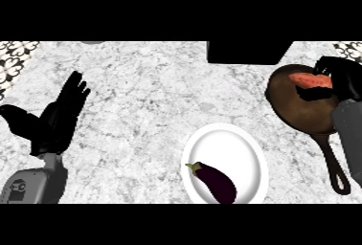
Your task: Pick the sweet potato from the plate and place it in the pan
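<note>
right robot hand point(338, 76) gripping sweet potato point(313, 81) over pan point(300, 107), left robot hand point(53, 119) spread nr left edge

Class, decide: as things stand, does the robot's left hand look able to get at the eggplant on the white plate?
Probably yes. The left hand rests open at the view's left, and only bare counter lies between it and the eggplant, which sits uncovered on the plate.

A matt dark-brown iron-looking pan point(305, 112) and a glossy white plate point(249, 148) with a shiny-skinned eggplant point(216, 183) sit on the speckled stone-like counter point(148, 95).

Grey marble counter point(155, 91), patterned tile edges
</note>
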You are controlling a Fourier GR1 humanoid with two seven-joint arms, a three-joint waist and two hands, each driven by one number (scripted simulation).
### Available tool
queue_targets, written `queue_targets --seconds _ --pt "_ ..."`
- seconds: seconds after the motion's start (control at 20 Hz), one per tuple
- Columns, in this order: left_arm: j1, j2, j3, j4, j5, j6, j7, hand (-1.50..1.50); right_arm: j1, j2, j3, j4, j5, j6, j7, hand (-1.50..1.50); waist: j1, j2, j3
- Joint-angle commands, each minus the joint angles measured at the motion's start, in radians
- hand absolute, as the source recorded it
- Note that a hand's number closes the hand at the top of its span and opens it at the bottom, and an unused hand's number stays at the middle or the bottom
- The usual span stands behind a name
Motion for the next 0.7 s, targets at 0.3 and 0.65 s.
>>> queue_targets --seconds 0.3,0.65 --pt "0.018 0.021 0.03 0.003 0.03 -0.044 -0.024 0.0 -0.055 -0.089 -0.124 0.329 -0.098 0.038 -0.083 -1.5 0.01 0.006 0.001" --pt "-0.007 -0.002 0.023 0.049 0.001 -0.017 -0.045 0.0 -0.081 -0.093 -0.274 0.31 -0.282 0.059 -0.259 -1.5 -0.006 0.004 0.002"
